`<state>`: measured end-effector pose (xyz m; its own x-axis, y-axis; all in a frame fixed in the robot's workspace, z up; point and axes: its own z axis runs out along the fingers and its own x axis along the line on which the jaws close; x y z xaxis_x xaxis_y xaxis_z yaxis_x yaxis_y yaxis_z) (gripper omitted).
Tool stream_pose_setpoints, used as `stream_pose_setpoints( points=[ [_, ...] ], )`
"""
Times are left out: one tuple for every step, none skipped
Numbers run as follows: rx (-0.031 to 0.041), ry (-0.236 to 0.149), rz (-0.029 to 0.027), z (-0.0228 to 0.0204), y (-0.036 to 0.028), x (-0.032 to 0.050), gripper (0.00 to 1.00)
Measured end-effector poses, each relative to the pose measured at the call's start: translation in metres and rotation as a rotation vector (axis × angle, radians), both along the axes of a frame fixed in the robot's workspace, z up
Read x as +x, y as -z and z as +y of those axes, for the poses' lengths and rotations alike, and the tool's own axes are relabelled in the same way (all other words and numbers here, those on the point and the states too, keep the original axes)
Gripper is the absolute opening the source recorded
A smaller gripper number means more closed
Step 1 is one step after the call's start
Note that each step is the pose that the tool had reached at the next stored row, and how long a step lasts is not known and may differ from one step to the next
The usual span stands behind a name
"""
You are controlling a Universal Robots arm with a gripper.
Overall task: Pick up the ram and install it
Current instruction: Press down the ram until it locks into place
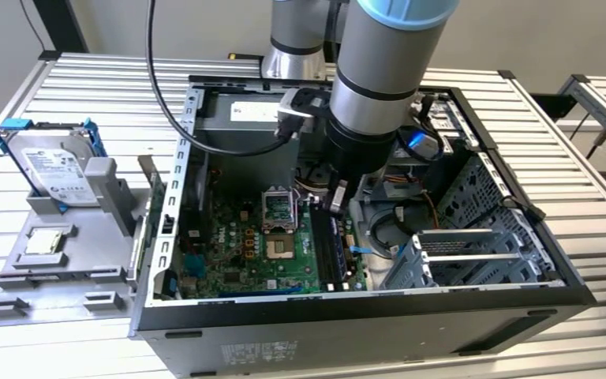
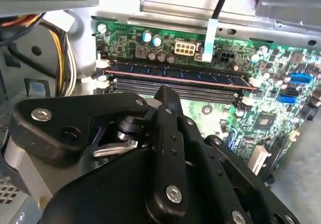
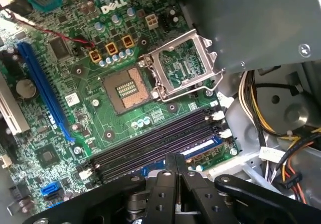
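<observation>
1. One robot arm (image 1: 372, 87) reaches down into an open computer case (image 1: 366, 308) that lies on a slatted metal table (image 1: 598, 205), seen in the exterior view.
2. The gripper (image 3: 176, 170) hangs just above the memory slots (image 3: 150, 146) of the green motherboard (image 3: 85, 128); in both wrist views its two black fingers (image 2: 168, 113) are pressed together with nothing between them.
3. The ram (image 2: 175, 73) sits on edge in the outermost slot, the one beside the board's power connectors, in the second wrist view; its dark board with a thin copper-coloured line runs the slot's length.
4. White latches (image 2: 103, 63) stand at the ends of the slots.
5. The fingertips are close to the ram, on the side of the neighbouring slots; whether they touch it cannot be told.
6. The processor socket (image 3: 128, 88) is bare, and its metal frame (image 3: 183, 66) is swung up, in the first wrist view.
7. A long blue slot (image 3: 42, 88) crosses the board well apart from the gripper.
8. Outside the case, on the exterior view's left, a hard drive (image 1: 56, 166) with blue brackets stands in a grey holder (image 1: 61, 260).
</observation>
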<state>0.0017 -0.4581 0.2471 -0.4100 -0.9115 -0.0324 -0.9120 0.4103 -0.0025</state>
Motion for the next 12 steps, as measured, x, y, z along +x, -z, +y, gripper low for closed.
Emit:
stream_pose_setpoints(
  points=[
    [0.0, -0.011, 0.0, 0.0, 0.0, 0.0, 0.0],
    [0.0, -0.023, 0.0, 0.0, 0.0, 0.0, 0.0],
    [-0.0001, -0.035, 0.0, 0.0, 0.0, 0.0, 0.0],
    [-0.0001, -0.047, 0.0, 0.0, 0.0, 0.0, 0.0],
    [-0.0001, -0.059, 0.0, 0.0, 0.0, 0.0, 0.0],
    [-0.0001, -0.071, 0.0, 0.0, 0.0, 0.0, 0.0],
    [0.0, -0.082, 0.0, 0.0, 0.0, 0.0, 0.0],
    [0.0, -0.095, 0.0, 0.0, 0.0, 0.0, 0.0],
    [-0.0001, -0.107, 0.0, 0.0, 0.0, 0.0, 0.0],
    [-0.0001, -0.118, 0.0, 0.0, 0.0, 0.0, 0.0],
    [-0.0001, -0.128, 0.0, 0.0, -0.0001, 0.0001, 0.0],
    [0.0, -0.134, 0.0004, 0.0, 0.0, 0.0004, 0.0]
  ],
)
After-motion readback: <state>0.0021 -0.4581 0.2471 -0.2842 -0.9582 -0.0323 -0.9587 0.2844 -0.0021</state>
